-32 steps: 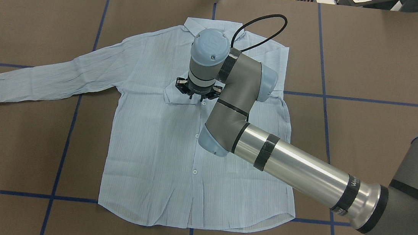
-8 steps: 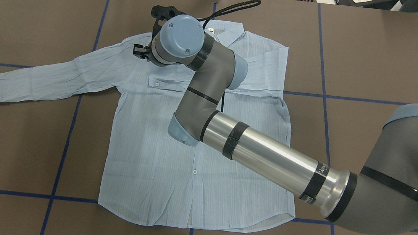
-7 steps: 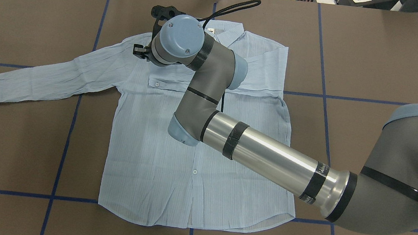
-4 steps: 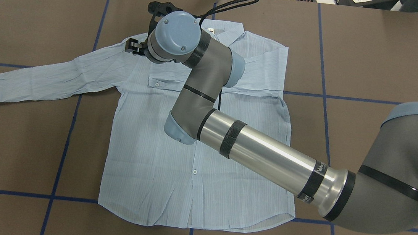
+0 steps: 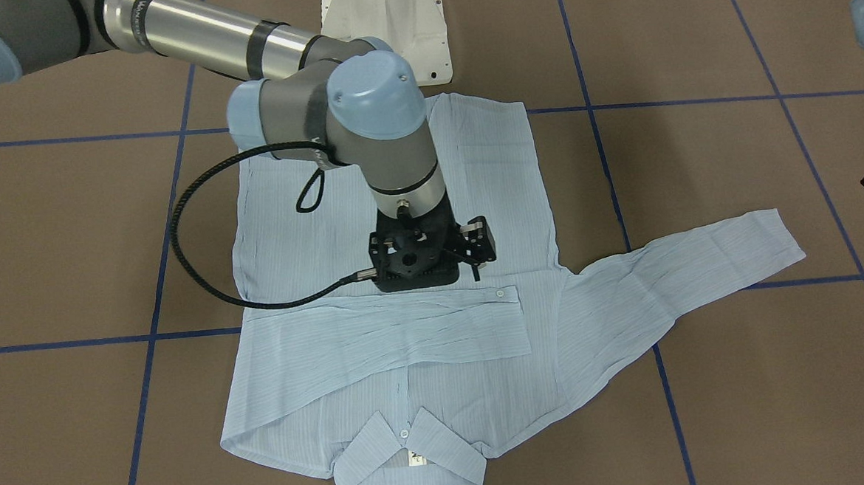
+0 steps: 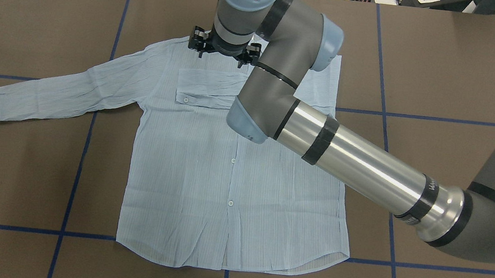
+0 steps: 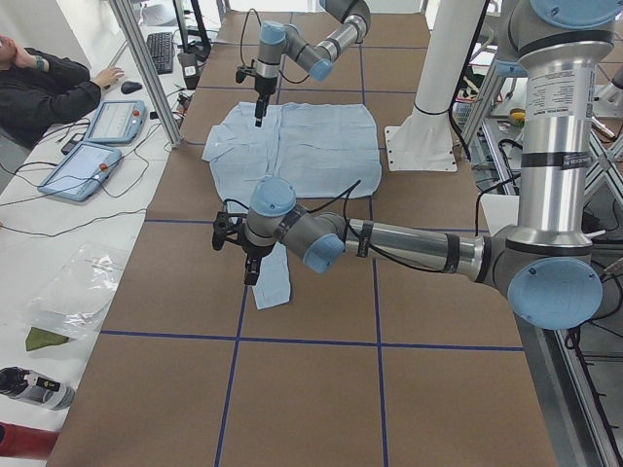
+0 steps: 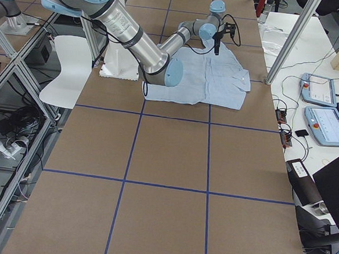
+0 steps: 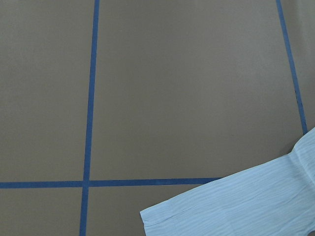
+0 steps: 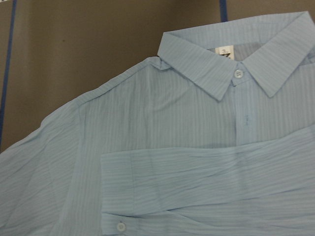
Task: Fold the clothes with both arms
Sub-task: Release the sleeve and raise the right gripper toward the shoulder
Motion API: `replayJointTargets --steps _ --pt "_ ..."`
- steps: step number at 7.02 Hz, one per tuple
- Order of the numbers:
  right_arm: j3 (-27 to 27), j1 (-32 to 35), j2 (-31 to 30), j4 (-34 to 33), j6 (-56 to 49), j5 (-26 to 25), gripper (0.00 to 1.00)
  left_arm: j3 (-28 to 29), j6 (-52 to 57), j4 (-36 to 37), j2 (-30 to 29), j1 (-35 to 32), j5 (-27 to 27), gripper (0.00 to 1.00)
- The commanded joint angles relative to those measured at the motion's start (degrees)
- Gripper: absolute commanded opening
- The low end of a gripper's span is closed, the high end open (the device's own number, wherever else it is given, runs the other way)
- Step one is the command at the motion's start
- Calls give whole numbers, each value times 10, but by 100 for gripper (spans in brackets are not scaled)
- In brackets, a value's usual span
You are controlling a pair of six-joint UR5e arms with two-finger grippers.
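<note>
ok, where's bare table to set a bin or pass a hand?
Widest: the brown paper table on the robot's left, between the outstretched sleeve, the side of the light-blue striped shirt and the near blue tape line. Also the far right corner beyond the silver-grey right arm. Crowded: the folded sleeve, below the black right gripper, and the cuff, near the left gripper.

A wide table covered in brown sheeting is marked off into large squares by blue tape lines. Along one long side, a white bench is strewn with cables, two control tablets, a keyboard and a clear plastic bag. A seated person is seen there, beyond aluminium frame posts.
</note>
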Motion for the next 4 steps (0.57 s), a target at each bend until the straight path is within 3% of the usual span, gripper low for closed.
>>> replayJointTargets --steps 1,3,4 --pt "120 34 -86 -118 -108 16 100 2 -167 -92 37 89 80 96" --pt "189 60 -164 -131 -153 37 100 12 -272 -136 59 175 154 91" --pt "188 62 -166 -131 -157 37 100 28 -277 -140 60 194 186 87"
